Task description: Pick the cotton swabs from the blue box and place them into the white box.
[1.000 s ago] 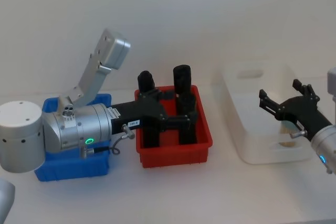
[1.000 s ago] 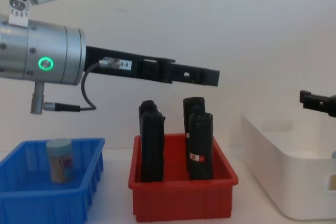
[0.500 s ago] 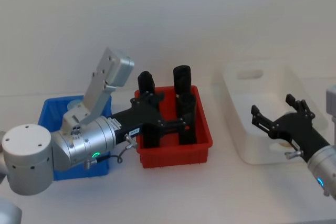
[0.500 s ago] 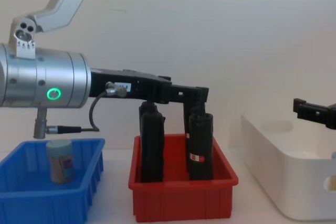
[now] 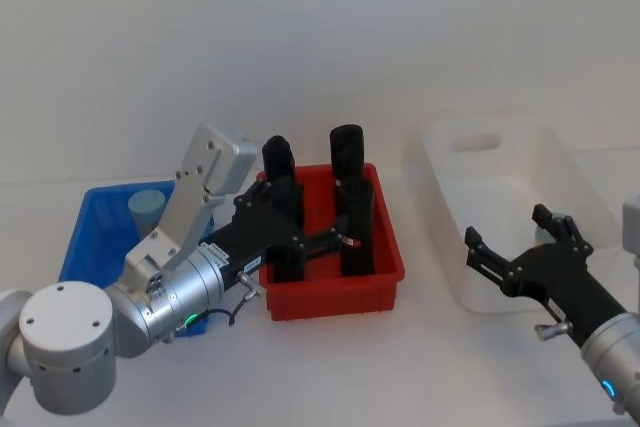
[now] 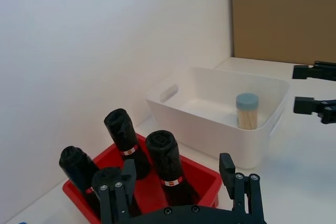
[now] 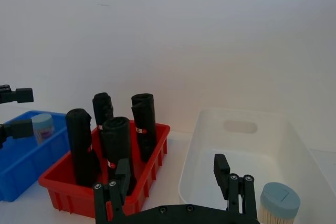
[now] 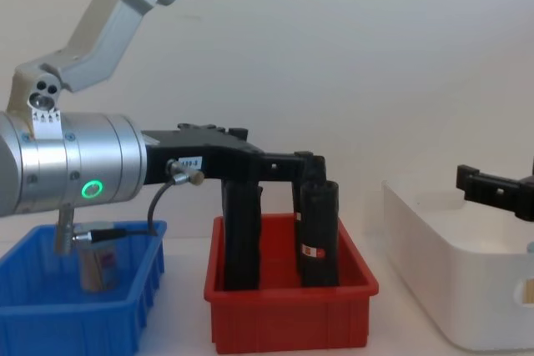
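One cotton swabs jar [image 5: 147, 205] with a pale blue lid stands in the blue box [image 5: 85, 247] at the left; it also shows as the jar [image 7: 42, 126] in the blue box [image 7: 18, 161], and half hidden as the jar [image 8: 98, 269]. Another cotton swabs jar [image 6: 247, 110] stands inside the white box [image 6: 210, 124], also seen as the jar [image 7: 279, 203]. My left gripper [image 5: 297, 224] hangs open and empty over the red bin; its fingers [image 6: 119, 190] are spread wide. At the white box's [image 5: 470, 287] front edge my right gripper [image 5: 505, 229] is open and empty.
A red bin [image 5: 335, 292] with several tall black upright rolls [image 5: 347, 152] sits between the blue box and the white box. The left arm's silver body [image 8: 71, 177] hangs over the blue box [image 8: 50, 323]. A plain wall stands behind the table.
Both arms have drawn back toward me. The left arm has sunk and uncovered the blue box and its jar. The right gripper has moved from above the white box to its front edge.
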